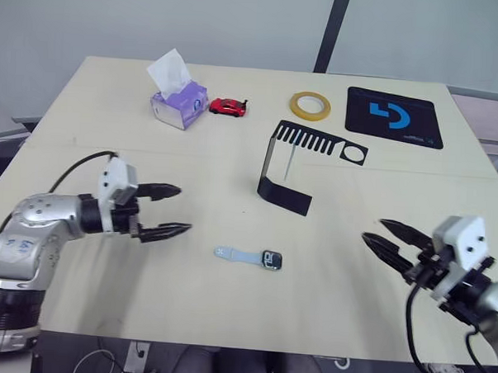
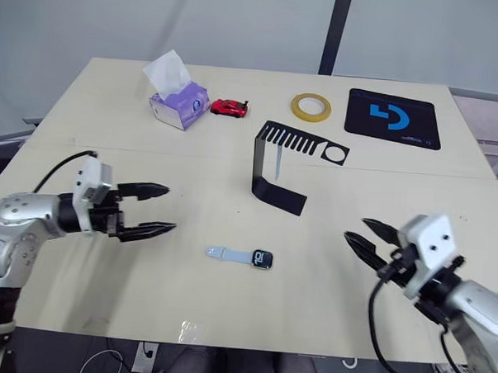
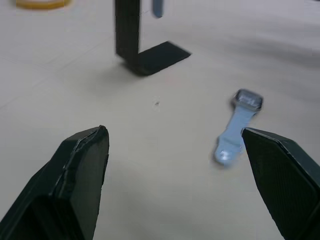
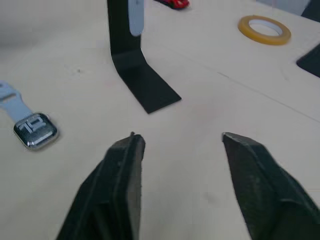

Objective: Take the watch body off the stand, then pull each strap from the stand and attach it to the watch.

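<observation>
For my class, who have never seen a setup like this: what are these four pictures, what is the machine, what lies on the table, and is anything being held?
The machine is a humanoid robot with two arms, each ending in two black fingers. Two pictures come from its head cameras, looking down over the table. The other two come from cameras on its wrists, looking along the fingers.

The left gripper and the right gripper are both open and hold nothing.

Between them lies the watch body with one pale strap already attached. Behind it stands the black stand, and a second strap hangs from it.

Further back are a tissue box, a red toy car, a yellow tape roll and a black mat.
</observation>
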Robot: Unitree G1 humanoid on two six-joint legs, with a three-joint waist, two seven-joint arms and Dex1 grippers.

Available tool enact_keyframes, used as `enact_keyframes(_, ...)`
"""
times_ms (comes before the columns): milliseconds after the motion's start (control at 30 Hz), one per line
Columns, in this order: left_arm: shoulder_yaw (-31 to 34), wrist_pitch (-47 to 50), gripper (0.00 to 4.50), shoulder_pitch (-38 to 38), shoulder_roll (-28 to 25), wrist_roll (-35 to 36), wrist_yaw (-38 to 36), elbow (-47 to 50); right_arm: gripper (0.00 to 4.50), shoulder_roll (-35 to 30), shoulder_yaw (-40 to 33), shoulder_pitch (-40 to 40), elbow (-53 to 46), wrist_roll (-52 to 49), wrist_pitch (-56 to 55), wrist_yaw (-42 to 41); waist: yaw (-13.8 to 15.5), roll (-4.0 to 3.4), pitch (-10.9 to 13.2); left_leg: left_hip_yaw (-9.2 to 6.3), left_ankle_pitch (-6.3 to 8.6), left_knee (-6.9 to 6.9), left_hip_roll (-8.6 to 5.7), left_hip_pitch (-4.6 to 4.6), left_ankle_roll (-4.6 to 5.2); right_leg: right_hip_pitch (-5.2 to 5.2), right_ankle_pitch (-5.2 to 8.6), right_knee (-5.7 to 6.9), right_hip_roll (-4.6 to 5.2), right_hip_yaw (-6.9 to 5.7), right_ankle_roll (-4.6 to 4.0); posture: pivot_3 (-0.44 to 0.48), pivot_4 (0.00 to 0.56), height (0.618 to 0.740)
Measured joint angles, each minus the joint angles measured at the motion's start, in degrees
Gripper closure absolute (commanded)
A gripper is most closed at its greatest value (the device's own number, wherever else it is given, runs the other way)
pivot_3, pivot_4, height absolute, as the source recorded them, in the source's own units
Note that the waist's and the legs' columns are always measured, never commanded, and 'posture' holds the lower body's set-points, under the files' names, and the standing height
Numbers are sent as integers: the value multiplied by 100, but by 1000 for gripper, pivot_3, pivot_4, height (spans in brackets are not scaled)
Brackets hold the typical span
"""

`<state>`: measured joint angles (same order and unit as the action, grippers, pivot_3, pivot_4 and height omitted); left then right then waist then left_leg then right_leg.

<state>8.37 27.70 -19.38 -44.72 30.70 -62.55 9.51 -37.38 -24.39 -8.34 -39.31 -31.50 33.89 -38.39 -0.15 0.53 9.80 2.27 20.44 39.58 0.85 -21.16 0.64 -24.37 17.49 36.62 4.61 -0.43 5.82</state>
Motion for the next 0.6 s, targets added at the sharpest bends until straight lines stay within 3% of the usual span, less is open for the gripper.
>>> enact_keyframes(33,-37,177,0,-120,158,98,162,153,4235,5,283,380,165,38,82,139,-5,0,0,1,0,5,-2,-1,-1,0,0,2,-1,0,0,0,150,738)
enact_keyframes(67,-102,331,0,-267,354,190,330,324,4470,41,582,765,330,139,161,286,-13,0,0,4,0,12,-5,-3,0,-1,0,4,-4,2,1,0,150,738)
enact_keyframes(167,-394,697,0,-631,807,403,845,884,4470,379,1350,1684,842,486,300,783,-13,0,0,3,-1,14,-4,-2,-3,-8,0,21,-7,5,0,0,150,738)
enact_keyframes(333,-577,1091,0,-816,1441,387,1847,1050,4470,950,2269,2446,1876,1195,203,1289,-23,0,0,5,-2,15,-6,-6,-5,-16,0,28,-14,6,0,0,150,738)
enact_keyframes(600,-811,1227,0,-808,1653,230,2535,1472,4470,1341,2786,2828,2808,1812,-194,1519,-12,0,0,4,-3,16,-8,-7,-7,-16,0,28,-13,4,0,0,150,738)
